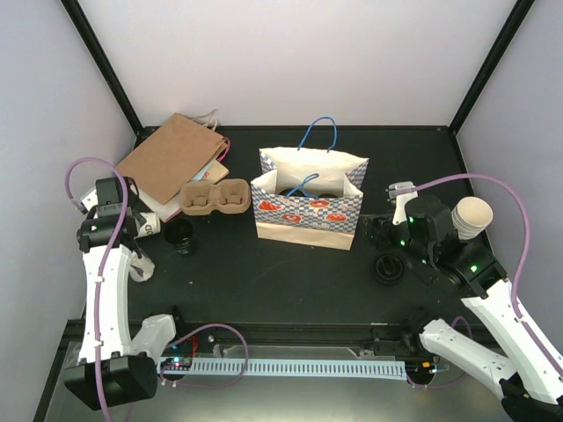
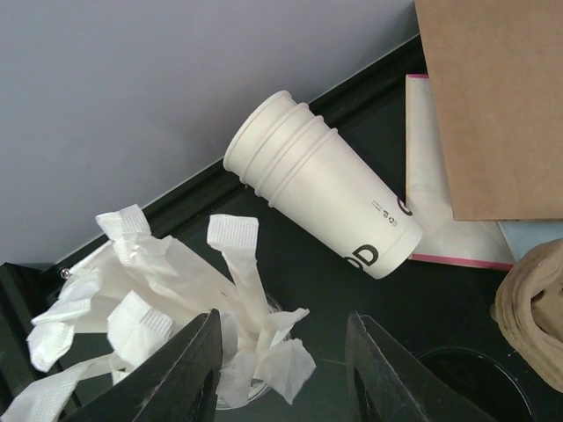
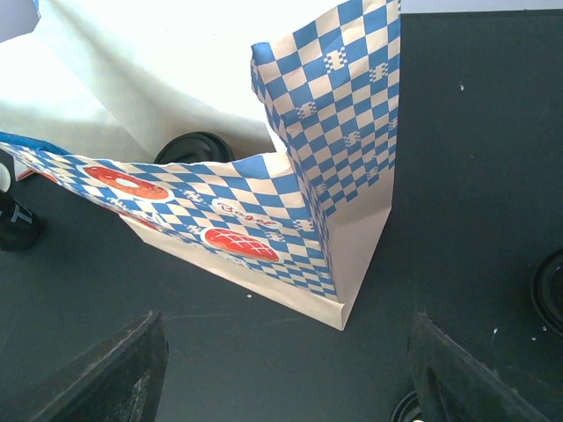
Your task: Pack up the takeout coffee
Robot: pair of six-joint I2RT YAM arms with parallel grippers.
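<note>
The takeout coffee [image 1: 179,232], judged light and crushable, is best gripped near its top; left gripper [image 2: 283,323] and right gripper [image 3: 281,332] are parted, empty.

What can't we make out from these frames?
- Top external: cup count in the checked bag; its walls and handles cover most of the inside.
- Right wrist: black disc cut off by the right edge; lid or lidded cup, unclear.
- Left wrist: black lid cut off by the bottom edge; only part shows.
</note>
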